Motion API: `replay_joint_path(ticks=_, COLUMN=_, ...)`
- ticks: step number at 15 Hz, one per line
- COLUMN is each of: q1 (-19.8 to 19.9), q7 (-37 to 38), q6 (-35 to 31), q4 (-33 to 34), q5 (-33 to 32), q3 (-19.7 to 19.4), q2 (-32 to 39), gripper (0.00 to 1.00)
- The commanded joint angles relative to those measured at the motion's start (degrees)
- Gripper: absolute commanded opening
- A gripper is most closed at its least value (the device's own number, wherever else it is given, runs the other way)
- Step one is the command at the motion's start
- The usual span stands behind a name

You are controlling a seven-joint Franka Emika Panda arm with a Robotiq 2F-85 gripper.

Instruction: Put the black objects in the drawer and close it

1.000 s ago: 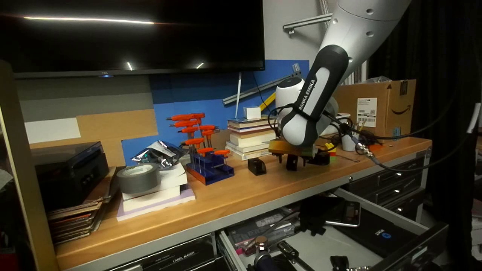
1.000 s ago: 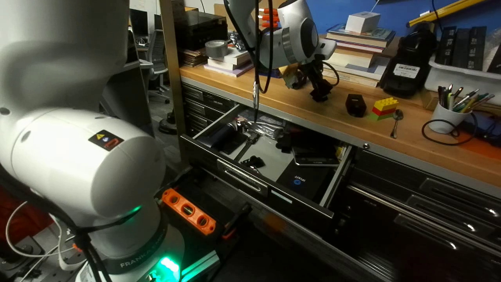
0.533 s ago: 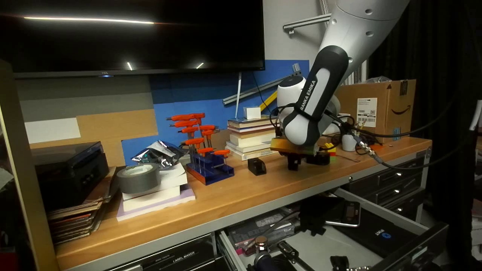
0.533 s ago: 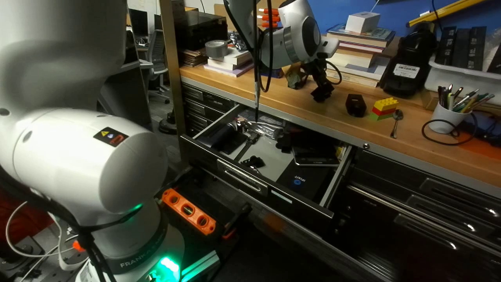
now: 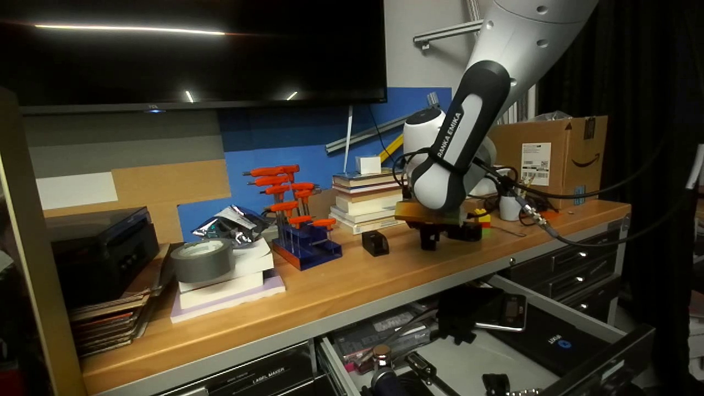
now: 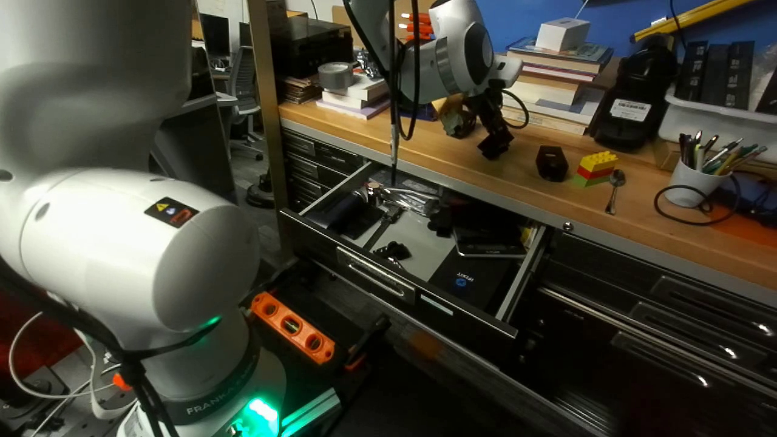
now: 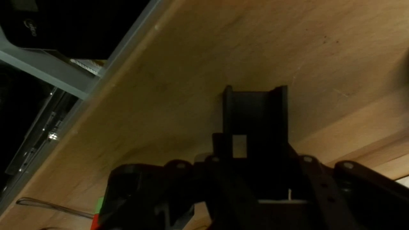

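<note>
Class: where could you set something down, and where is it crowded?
On the workbench, bare wood lies between the lilac book, blue tool rack and its front edge; in the drawer, grey floor shows beside the iFixit item. Crowded: the drawer's back, and around the toy bricks, black block and spoon.

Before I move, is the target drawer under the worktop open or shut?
Open: the drawer juts out below the worktop, and a black iFixit-marked item lying inside shows in both exterior views.

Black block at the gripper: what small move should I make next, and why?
Probably lift straight up a little: the gripper appears shut on the black block, which sits low at the bench, contact beneath unclear, while the drawer stands open to receive it.
</note>
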State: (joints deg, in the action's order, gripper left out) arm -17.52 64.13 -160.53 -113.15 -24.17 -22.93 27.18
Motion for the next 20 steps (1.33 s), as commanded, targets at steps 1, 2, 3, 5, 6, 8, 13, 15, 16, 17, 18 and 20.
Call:
replay_joint_path(ticks=1, q1=5.2, q7=-10.0, q6=4.3, q4=-7.0, q5=4.4, q3=7.0, q2=-8.0, gripper=0.14)
replay_joint_path(ticks=2, q1=6.4, q7=-12.5, q6=5.9, q4=-8.6, q5=5.7, q3=8.3, q2=-10.0, gripper=0.14)
replay_joint_path(ticks=3, q1=7.6, q7=-15.1, q6=7.8, q4=-10.2, q5=7.4, q3=9.7, q2=-12.0, gripper=0.14)
replay_joint_path(ticks=5, q1=10.1, q7=-20.9, q6=12.2, q4=-14.3, q5=11.1, q3=12.5, q2=-16.6, gripper=0.14)
replay_joint_path(ticks=6, q1=11.6, q7=-24.8, q6=14.7, q4=-16.7, q5=13.8, q3=14.1, q2=-19.0, gripper=0.14)
replay_joint_path(ticks=8, q1=13.8, q7=-32.2, q6=18.6, q4=-21.1, q5=19.5, q3=16.4, q2=-23.0, gripper=0.14)
replay_joint_path(ticks=13, q1=16.7, q7=-51.0, q6=23.9, q4=-29.2, q5=33.4, q3=19.2, q2=-25.8, gripper=0.14)
replay_joint_path(ticks=15, q1=17.3, q7=-57.1, q6=22.7, q4=-30.6, q5=37.0, q3=19.5, q2=-23.6, gripper=0.14)
replay_joint_path(ticks=16, q1=17.5, q7=-59.4, q6=22.6, q4=-30.9, q5=38.1, q3=19.7, q2=-22.3, gripper=0.14)
replay_joint_path(ticks=17, q1=17.7, q7=-61.5, q6=22.9, q4=-30.5, q5=39.4, q3=20.0, q2=-20.5, gripper=0.14)
replay_joint_path(ticks=18, q1=17.8, q7=-63.2, q6=23.0, q4=-30.2, q5=40.2, q3=20.3, q2=-19.0, gripper=0.14)
replay_joint_path(ticks=20, q1=17.9, q7=-66.1, q6=23.1, q4=-29.2, q5=41.7, q3=21.4, q2=-15.5, gripper=0.14)
